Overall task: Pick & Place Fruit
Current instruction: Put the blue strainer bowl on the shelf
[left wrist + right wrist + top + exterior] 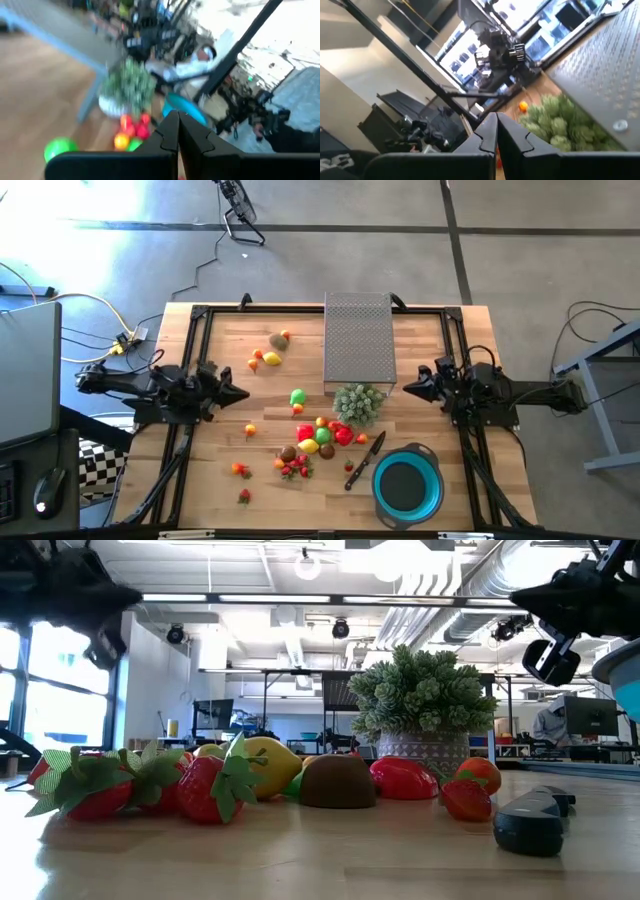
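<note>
fruit [318, 438]: small glossy toy pieces, round and berry-shaped, heaped on the wooden bench [210, 480] just left of the blue bowl [407, 485]
left end effector [243, 393]: fingers pressed together, holding nothing, well left of the bowl
right end effector [405, 388]: pressed together, holding nothing, well behind the bowl

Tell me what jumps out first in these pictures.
A bright pile of toy fruit sits mid-table, just in front of a bushy green plant. A blue bowl stands empty at the front right, with a knife beside it. Both arms wait at the table's sides, grippers shut.
</note>
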### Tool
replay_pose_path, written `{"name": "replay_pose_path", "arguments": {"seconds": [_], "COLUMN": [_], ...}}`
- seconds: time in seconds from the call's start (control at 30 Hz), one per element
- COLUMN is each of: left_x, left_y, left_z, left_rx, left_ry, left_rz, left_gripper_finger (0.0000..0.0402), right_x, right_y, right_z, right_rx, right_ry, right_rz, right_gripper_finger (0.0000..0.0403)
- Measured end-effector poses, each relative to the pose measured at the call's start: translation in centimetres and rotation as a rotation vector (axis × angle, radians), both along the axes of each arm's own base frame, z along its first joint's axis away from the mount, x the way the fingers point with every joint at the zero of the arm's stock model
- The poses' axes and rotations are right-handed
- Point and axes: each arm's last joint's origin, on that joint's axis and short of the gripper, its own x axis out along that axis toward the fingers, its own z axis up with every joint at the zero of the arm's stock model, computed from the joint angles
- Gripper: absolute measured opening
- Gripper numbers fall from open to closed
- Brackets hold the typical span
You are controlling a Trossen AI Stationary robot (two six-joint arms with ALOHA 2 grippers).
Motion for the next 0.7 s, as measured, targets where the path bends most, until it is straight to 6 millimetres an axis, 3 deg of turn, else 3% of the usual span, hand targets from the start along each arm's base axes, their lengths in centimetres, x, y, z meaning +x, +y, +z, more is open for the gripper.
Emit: {"name": "replay_pose_path", "arguments": {"seconds": [0.23, 0.7], "left_x": [-0.5, -1.4], "left_y": [0.3, 0.9], "left_z": [1.7, 5.0], "left_rx": [0.049, 0.147], "left_ry": [-0.045, -0.091], "left_rz": [0.089, 0.254], "left_gripper_finger": [0.0000, 0.0000], "right_x": [-0.1, -0.4], "right_y": [-0.2, -0.4], "right_z": [0.7, 6.4], "right_rx": [-0.045, -0.237], "right_ry": [-0.028, -0.107], "right_rz": [-0.065, -0.184], "right_gripper_finger": [0.0002, 0.0002]}}
